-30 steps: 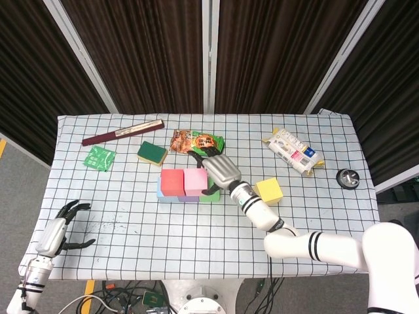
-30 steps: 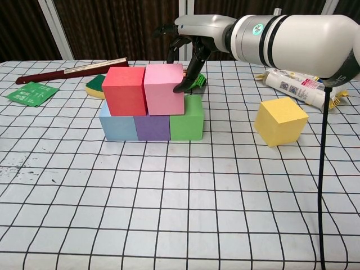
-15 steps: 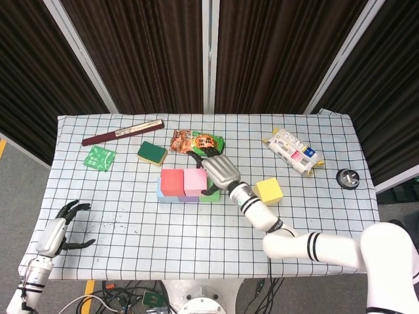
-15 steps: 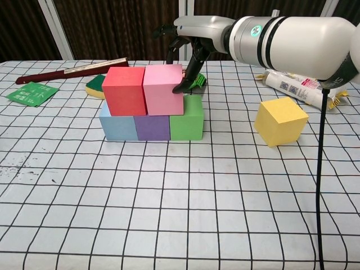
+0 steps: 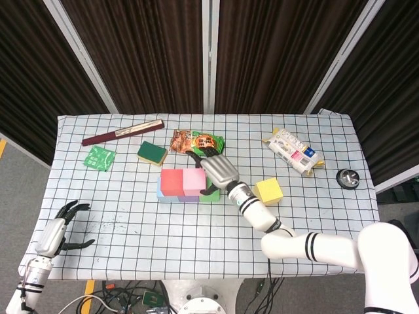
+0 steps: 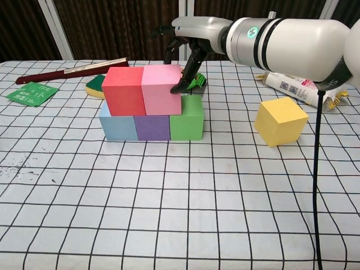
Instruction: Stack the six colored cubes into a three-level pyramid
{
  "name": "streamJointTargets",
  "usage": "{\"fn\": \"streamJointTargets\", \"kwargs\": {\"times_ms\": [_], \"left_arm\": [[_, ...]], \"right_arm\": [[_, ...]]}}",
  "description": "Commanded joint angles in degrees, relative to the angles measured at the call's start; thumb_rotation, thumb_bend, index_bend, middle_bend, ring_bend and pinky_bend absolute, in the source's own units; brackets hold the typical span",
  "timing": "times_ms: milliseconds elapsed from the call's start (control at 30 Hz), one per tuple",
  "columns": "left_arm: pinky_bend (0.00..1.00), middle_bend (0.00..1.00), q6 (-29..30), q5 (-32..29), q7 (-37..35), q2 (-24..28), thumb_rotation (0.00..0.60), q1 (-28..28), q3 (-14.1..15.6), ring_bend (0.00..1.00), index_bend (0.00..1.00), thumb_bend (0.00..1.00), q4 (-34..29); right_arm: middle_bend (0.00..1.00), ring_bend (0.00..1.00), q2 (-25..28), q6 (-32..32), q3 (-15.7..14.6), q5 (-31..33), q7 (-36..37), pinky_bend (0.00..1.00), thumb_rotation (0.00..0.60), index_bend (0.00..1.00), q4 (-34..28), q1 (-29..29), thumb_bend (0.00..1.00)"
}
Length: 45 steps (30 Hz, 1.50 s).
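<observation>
Head view: the right hand (image 5: 218, 171) covers most of the green cube (image 5: 209, 195) and the right edge of the pink cube (image 5: 194, 179); the bottom row shows only as thin slivers under the upper cubes. Chest view is clearer. Bottom row on the bench (image 6: 169, 214), left to right: blue cube (image 6: 118, 127), purple cube (image 6: 152, 127), green cube (image 6: 187, 118), faces touching, the row's long axis running left-right across the bench. Second level: red cube (image 6: 124, 90) and pink cube (image 6: 161, 89), side by side and touching, same left-right axis, set toward the left so the green cube's top is partly bare. Right hand (image 6: 185, 53) reaches over from the right, fingers curled down; one dark fingertip (image 6: 179, 87) touches the pink cube's front right edge (whether the other fingers touch it cannot be told). It grips nothing. Yellow cube (image 6: 280, 120) sits alone on the bench, well right of the stack, turned corner-on to the chest camera. Left hand (image 5: 60, 227) hangs off the bench's near-left corner, fingers apart, empty; unseen in chest view. Behind the stack, partly hidden: a green-and-yellow sponge (image 6: 97, 85) and a snack packet (image 5: 195, 141).
</observation>
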Motion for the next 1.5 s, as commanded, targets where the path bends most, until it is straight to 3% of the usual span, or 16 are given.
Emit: {"fn": "streamJointTargets", "kwargs": {"times_ms": [33,600,967,1500], "left_arm": [[0.09,0.22,0.02,-0.04,-0.06,0.01,0.600,0.03,-0.01,0.06,0.19,0.00,0.02],[0.09,0.22,0.03,-0.01,-0.43,-0.09,0.600,0.11,0.07,0.06,0.19,0.00,0.34],[0.09,0.22,-0.16,-0.04,-0.54,-0.12,0.600,0.09,0.11,0.06,0.20,0.00,0.44],[0.09,0.22,0.12,-0.03,-0.56,-0.04,0.600,0.09,-0.04,0.06,0.20,0.00,0.33]], "right_arm": [[0.44,0.02,-0.06,0.00,-0.01,0.03,-0.04,0.00,0.600,0.00,0.03,0.00,0.15],[0.43,0.02,-0.60,-0.16,-0.06,0.17,-0.07,0.00,0.600,0.00,0.60,-0.10,0.15],[0.26,0.00,-0.52,-0.58,0.38,-0.59,1.37,0.00,0.600,0.00,0.62,-0.54,0.09],[0.22,0.00,1.76,-0.14,1.39,-2.82,3.70,0.00,0.600,0.00,-2.13,-1.70,0.01]]}}
